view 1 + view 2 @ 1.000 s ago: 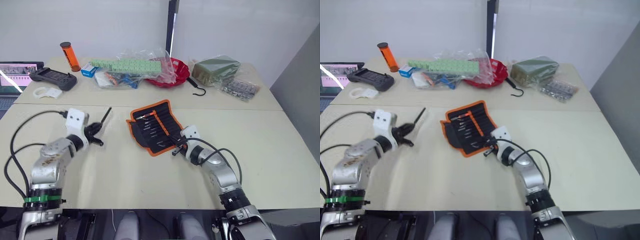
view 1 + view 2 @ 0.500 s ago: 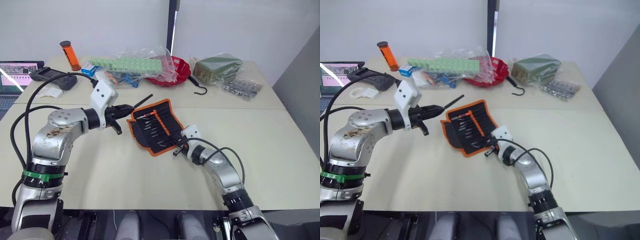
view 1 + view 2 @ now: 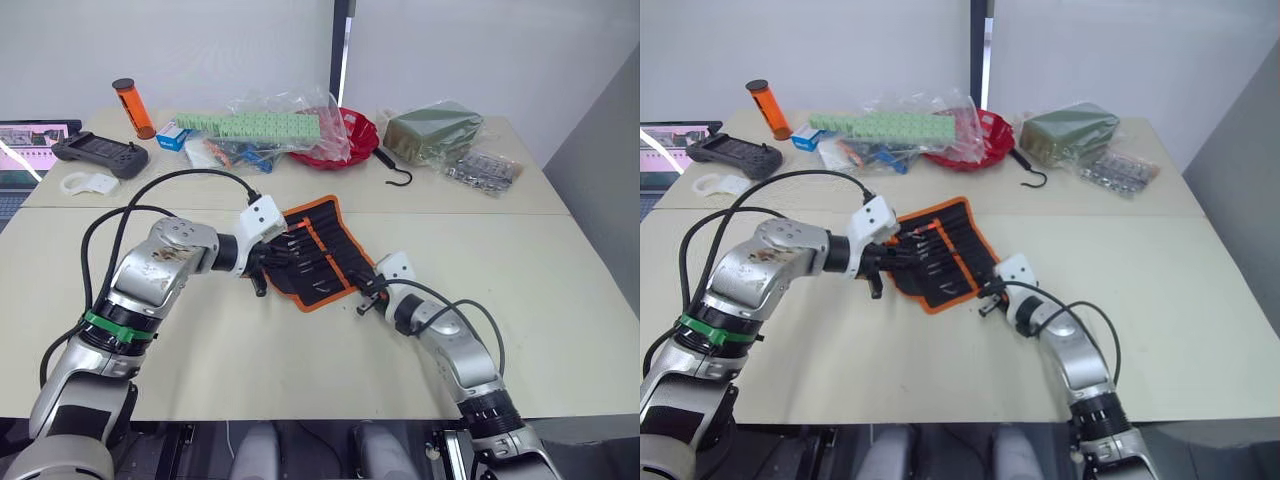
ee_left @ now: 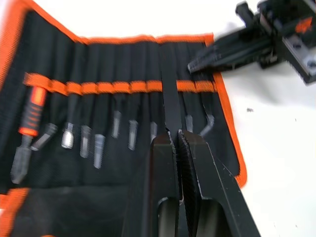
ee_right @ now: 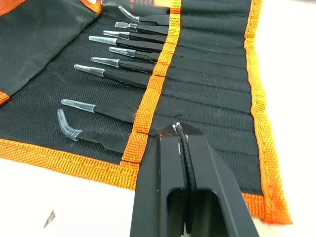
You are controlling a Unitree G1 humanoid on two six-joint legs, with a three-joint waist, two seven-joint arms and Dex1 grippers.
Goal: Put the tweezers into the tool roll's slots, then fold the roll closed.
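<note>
On the far left of the table [image 3: 200, 340] sit a laptop [image 3: 25, 155], a black game controller [image 3: 95, 153] and an orange tube [image 3: 131, 107], well apart from my work. My left gripper [image 4: 176, 137] reaches in over the left side of the tool roll [image 3: 318, 251], its fingers [image 4: 163, 163] pressed together on a slim black tweezer [image 4: 169, 89]; in the left wrist view that tweezer lies along the roll's inner face, crossing the orange strip [image 4: 113, 87] among the slots [image 5: 207, 103]. The roll lies open and flat in the middle of the table, orange piping all round, with other tweezers [image 5: 111, 63] and small tools already tucked under the strip, their tips pointing toward the roll's left half. One tool at the far end has an orange and black handle [image 4: 33, 111]. My right gripper [image 5: 181, 132] rests at the near right edge of the roll, fingers closed together with nothing between them, tips just over the black fabric beside the strip. Beyond the roll, at the far side of the table, lie clear bags with green parts [image 3: 262, 125], a red bowl [image 3: 352, 140], a black hook [image 3: 397, 175], and a green pouch [image 3: 432, 133] to the right.
</note>
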